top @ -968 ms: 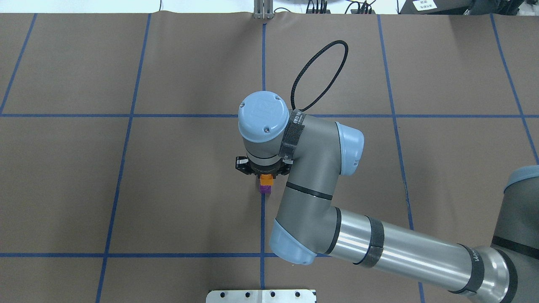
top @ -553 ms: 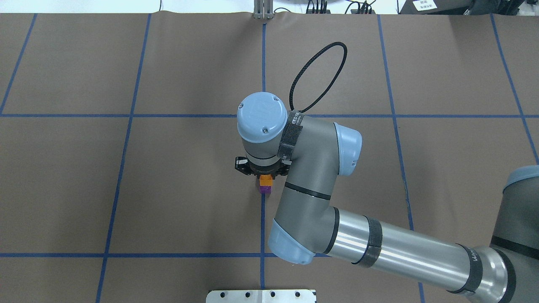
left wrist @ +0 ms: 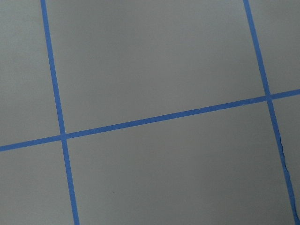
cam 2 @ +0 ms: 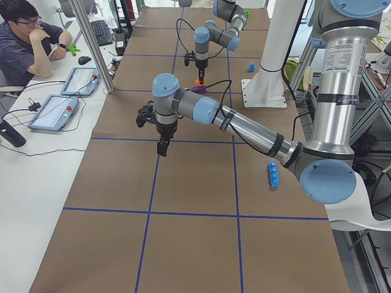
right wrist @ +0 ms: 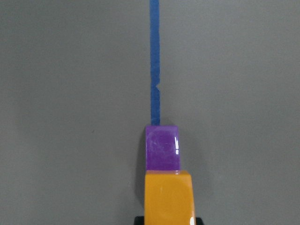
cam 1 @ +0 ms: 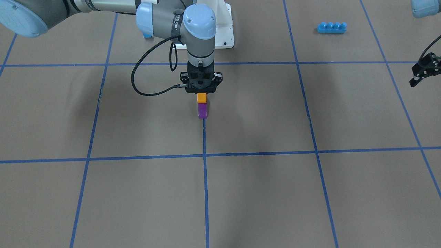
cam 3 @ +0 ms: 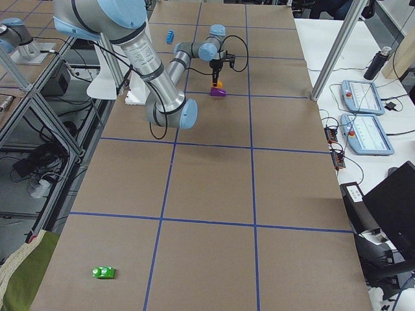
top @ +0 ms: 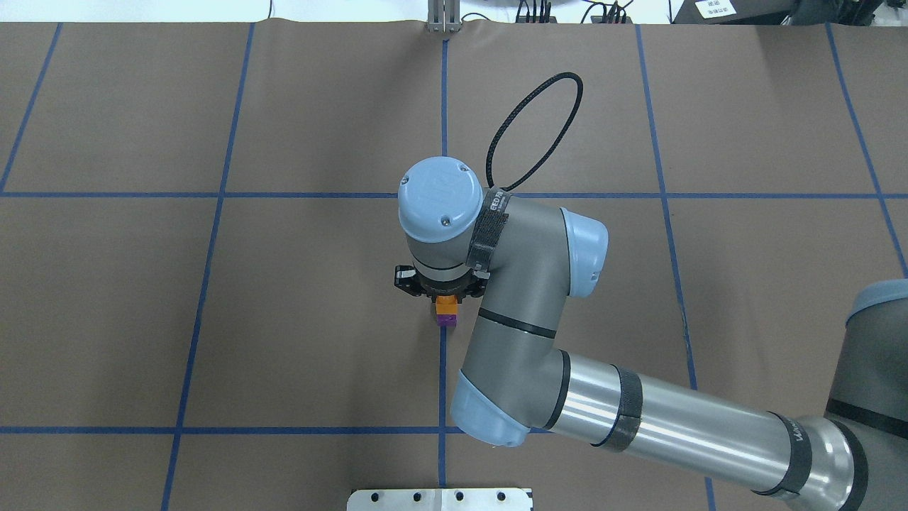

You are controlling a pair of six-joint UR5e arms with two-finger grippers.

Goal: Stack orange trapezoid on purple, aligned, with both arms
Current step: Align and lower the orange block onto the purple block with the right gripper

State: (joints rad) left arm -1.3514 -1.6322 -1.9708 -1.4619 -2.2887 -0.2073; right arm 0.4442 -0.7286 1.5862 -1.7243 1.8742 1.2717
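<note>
The orange trapezoid [cam 1: 202,97] sits directly over the purple block [cam 1: 202,111] on the blue centre line, their sides roughly in line. I cannot tell whether it is fully seated. My right gripper [cam 1: 202,92] points straight down, shut on the orange trapezoid. The right wrist view shows the orange block [right wrist: 168,197] above the purple one [right wrist: 162,147]. From overhead, orange [top: 447,304] covers most of purple [top: 447,320]. My left gripper [cam 1: 421,73] hangs apart over bare table at the view's edge. It holds nothing I can see, and its jaw state is unclear.
A long blue four-stud brick [cam 1: 331,27] lies near the white pedestal [cam 1: 224,31]. A small blue block [cam 3: 170,35] lies beyond it. A green toy [cam 3: 104,272] lies at the table's far end. An operator [cam 2: 24,43] sits at the side desk.
My right arm has barely moved, and the orange trapezoid still covers about as much of the purple block. Nothing else has moved.
</note>
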